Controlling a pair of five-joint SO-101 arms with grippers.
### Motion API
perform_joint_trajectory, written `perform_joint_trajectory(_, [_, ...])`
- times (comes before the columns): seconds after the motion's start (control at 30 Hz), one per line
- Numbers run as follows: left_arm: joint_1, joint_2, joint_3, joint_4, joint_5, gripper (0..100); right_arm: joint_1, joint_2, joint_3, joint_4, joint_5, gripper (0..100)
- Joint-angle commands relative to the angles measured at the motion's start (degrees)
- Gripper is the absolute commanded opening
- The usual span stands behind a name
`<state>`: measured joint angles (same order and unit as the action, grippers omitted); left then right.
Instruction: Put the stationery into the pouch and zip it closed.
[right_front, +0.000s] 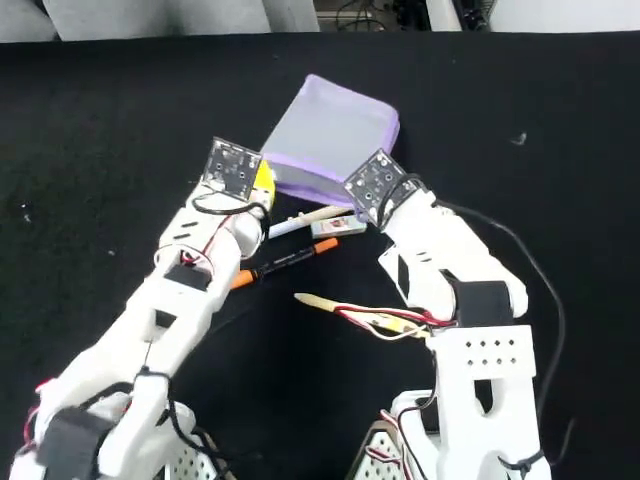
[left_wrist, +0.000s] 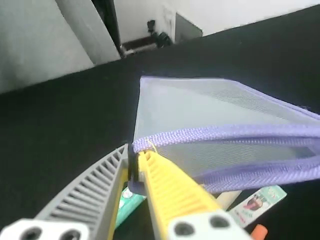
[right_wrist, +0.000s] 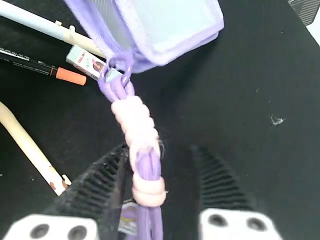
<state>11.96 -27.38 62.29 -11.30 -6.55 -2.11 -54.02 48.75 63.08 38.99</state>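
A purple mesh pouch is held up at the table's middle back. My left gripper is shut on its near left corner, the grey and yellow fingers pinching the zipper's end. My right gripper is open at the pouch's near right corner. The braided pink and purple zip pull lies between its fingers, against one of them. In front of the pouch lie a white pen, an eraser, a black marker with an orange cap and a cream pen.
The black table cloth stretches wide on both sides of the pouch. Red and yellow wires from the right arm hang over the cream pen's near end. A grey chair and room clutter stand beyond the table's far edge.
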Motion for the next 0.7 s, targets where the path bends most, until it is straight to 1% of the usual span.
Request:
perform_joint_trajectory(0.0, [-3.5,-5.3,-7.5,10.5,4.8,3,0.0,-1.9,-3.6,-0.1,-0.7,28.3])
perform_joint_trajectory(0.1, [-6.3,-5.3,-16.4,21.5,8.8,3,0.0,-2.1,-3.8,-0.1,-0.9,32.2])
perform_joint_trajectory(0.23, [-8.1,-5.3,-27.6,33.4,9.1,3,0.1,-6.0,-4.0,0.3,-1.2,33.1])
perform_joint_trajectory(0.4, [-9.5,-5.2,-40.9,44.5,9.0,3,0.0,-15.0,-3.6,2.2,-1.3,33.2])
perform_joint_trajectory(0.5, [-10.6,-5.2,-47.2,49.1,9.0,3,-0.2,-19.7,-3.9,3.7,-3.5,33.2])
perform_joint_trajectory(0.67, [-14.3,-5.2,-56.7,56.9,9.1,3,-0.3,-22.2,-4.0,5.5,-4.0,33.2])
